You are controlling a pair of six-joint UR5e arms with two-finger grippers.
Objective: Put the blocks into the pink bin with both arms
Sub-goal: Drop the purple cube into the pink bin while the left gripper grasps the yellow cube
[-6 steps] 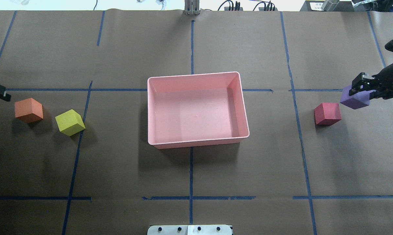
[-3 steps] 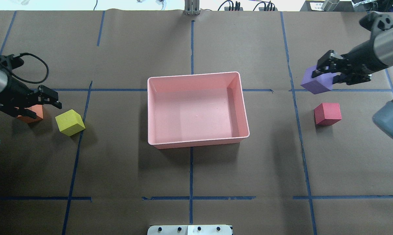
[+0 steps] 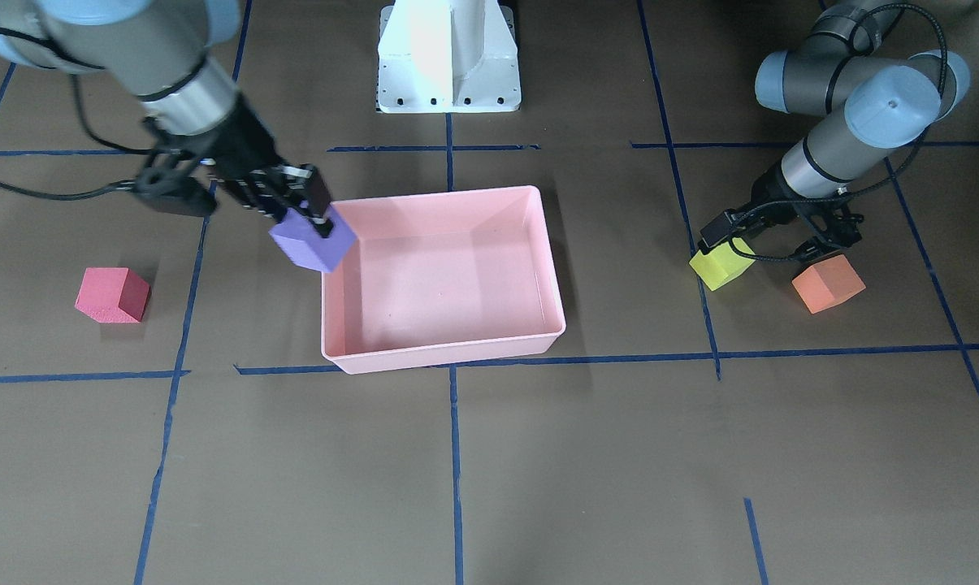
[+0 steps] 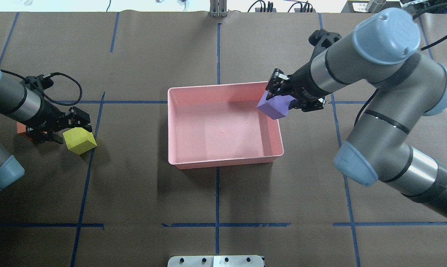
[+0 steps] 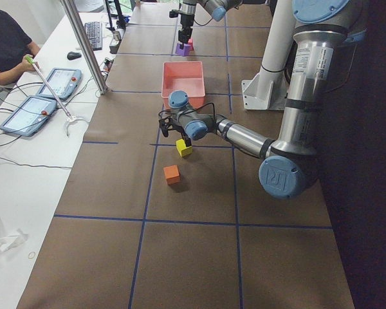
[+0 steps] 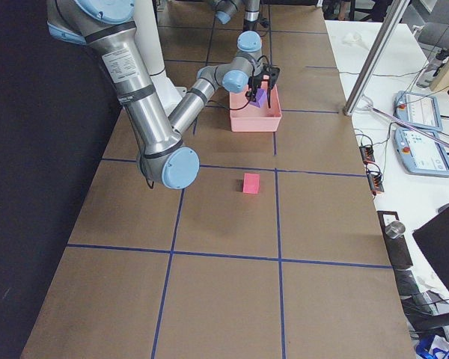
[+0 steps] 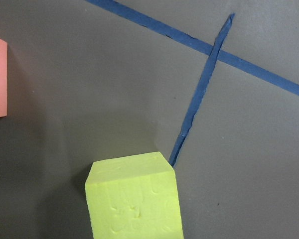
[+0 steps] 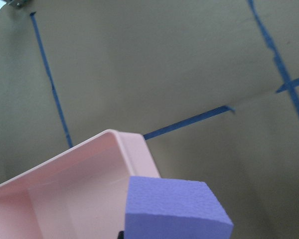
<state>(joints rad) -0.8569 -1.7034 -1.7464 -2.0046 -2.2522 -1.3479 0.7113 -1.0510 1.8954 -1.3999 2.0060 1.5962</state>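
My right gripper (image 4: 288,97) is shut on the purple block (image 4: 272,108) and holds it tilted above the right rim of the pink bin (image 4: 223,162); the same shows in the front view, gripper (image 3: 301,213), block (image 3: 310,242), bin (image 3: 440,349). My left gripper (image 4: 64,128) is open, low over the table, just left of the yellow-green block (image 4: 80,141), between it and the orange block (image 3: 828,283). The yellow-green block fills the bottom of the left wrist view (image 7: 134,199). The red block (image 3: 112,295) lies alone on the table; my right arm hides it in the overhead view.
The white pedestal base (image 3: 448,57) stands behind the bin. Blue tape lines (image 4: 217,193) cross the brown table cover. In the exterior left view an operator (image 5: 6,45) sits at a side table with tablets (image 5: 61,80) and a metal post (image 5: 83,45).
My right gripper carried the purple block left, from near the red block to the bin's right rim. My left gripper moved right, from over the orange block to beside the yellow-green block.
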